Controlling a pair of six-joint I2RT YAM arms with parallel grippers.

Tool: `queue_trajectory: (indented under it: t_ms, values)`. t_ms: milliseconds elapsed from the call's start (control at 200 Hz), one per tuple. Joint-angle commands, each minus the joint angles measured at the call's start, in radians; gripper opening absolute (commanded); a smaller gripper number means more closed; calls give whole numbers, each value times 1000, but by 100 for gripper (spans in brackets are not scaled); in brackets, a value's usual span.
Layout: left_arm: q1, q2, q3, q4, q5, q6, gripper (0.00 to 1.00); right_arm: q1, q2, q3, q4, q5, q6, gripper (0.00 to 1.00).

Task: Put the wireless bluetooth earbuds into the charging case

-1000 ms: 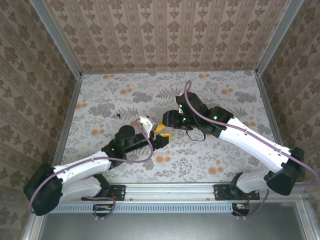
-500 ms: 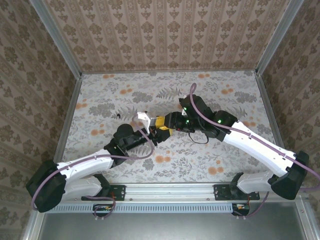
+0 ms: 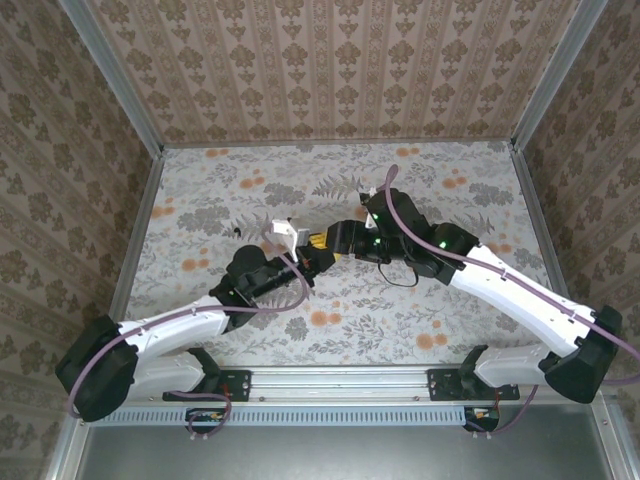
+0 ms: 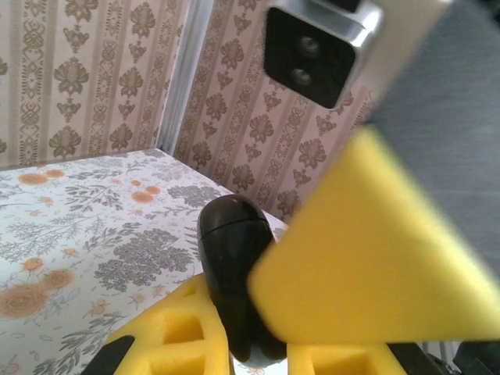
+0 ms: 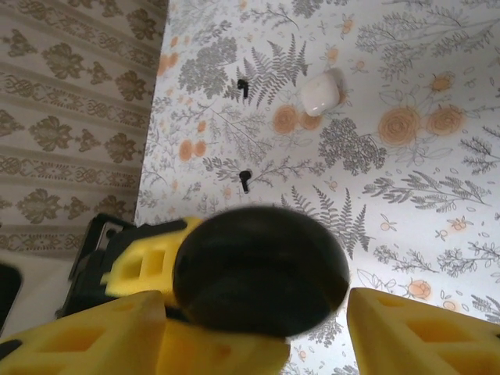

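A black rounded disc (image 4: 230, 250) hangs above the table between both grippers. My left gripper (image 4: 246, 344) is shut on it, its yellow fingers (image 4: 164, 336) pressing the disc's lower part. My right gripper (image 5: 258, 301) stands open around the same disc (image 5: 258, 266), and its right finger (image 5: 422, 328) is clear of the disc's edge. From above, the two grippers meet tip to tip at mid-table, left gripper (image 3: 306, 260) against right gripper (image 3: 325, 241). The charging case (image 5: 320, 92), a small white rounded box, lies shut on the table beyond the disc. The earbuds lie on the table.
Two tiny black stemmed earbuds (image 5: 242, 86) (image 5: 245, 180) lie on the floral tabletop, left of the white case. One black speck (image 3: 237, 233) lies left of the grippers. Patterned walls with metal corner posts (image 3: 120, 90) enclose the table.
My left gripper has shut on the black disc. The right gripper's jaws have widened around it. The left gripper has shifted a little toward the back.
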Motion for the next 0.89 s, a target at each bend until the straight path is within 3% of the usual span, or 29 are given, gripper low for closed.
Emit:
queue_trajectory:
  t_ms: [0, 170, 335, 690, 890]
  values:
    - [38, -32, -8, 25, 32, -64, 1, -1, -66, -19, 63, -20, -40, 66]
    - [96, -112, -43, 28, 127, -115, 0, -41, -168, -99, 194, -31, -120, 65]
    - [129, -195, -49, 23, 203, -166, 0, -127, -237, -230, 460, -209, -84, 56]
    - [135, -260, -33, 57, 245, -279, 0, -139, -153, -273, 799, -470, -30, 62]
    - [141, -264, -29, 107, 253, -341, 0, -142, -97, -262, 893, -555, 32, 52]
